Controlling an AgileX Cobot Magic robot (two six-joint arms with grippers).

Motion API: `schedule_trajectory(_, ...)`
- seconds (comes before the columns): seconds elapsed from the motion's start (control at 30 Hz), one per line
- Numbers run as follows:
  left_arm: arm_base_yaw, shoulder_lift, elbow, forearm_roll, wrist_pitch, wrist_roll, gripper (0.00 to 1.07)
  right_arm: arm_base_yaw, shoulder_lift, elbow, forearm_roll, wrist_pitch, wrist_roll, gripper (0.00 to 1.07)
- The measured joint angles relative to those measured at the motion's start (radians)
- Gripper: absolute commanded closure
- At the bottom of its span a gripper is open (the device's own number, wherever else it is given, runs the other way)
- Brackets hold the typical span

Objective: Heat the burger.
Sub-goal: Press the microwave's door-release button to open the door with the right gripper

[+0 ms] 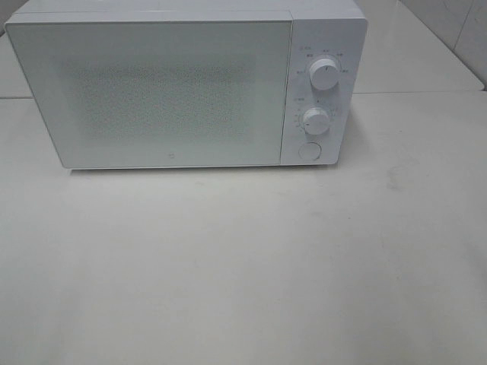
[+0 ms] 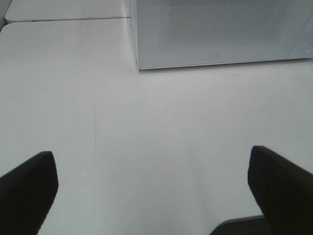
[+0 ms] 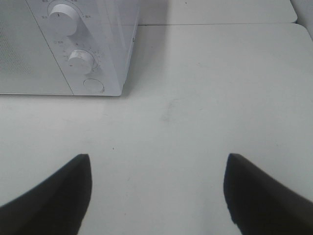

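The burger is not in view in any frame. A white microwave stands at the back of the table with its door shut; it has two round knobs and a round button on its right panel. It also shows in the left wrist view and the right wrist view. My left gripper is open and empty over bare table, in front of the microwave's left corner. My right gripper is open and empty over bare table, in front of the microwave's right side. Neither gripper shows in the exterior high view.
The white table spreads in front of the microwave. A seam between table tops runs behind it. A tiled wall stands at the back right. The table's near edge shows in the left wrist view.
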Motion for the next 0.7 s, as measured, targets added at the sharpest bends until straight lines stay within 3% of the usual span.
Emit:
schedule_trajectory(0.33, 0.0, 0.0, 0.0, 0.0, 0.0, 0.0, 0.09, 0.0, 0.219, 0.002, 0.0, -0.214, 0.0, 0.34)
schedule_trajectory(0.7, 0.0, 0.0, 0.0, 0.0, 0.0, 0.0, 0.09, 0.0, 0.427, 0.113, 0.0, -0.649, 0.0, 0.34)
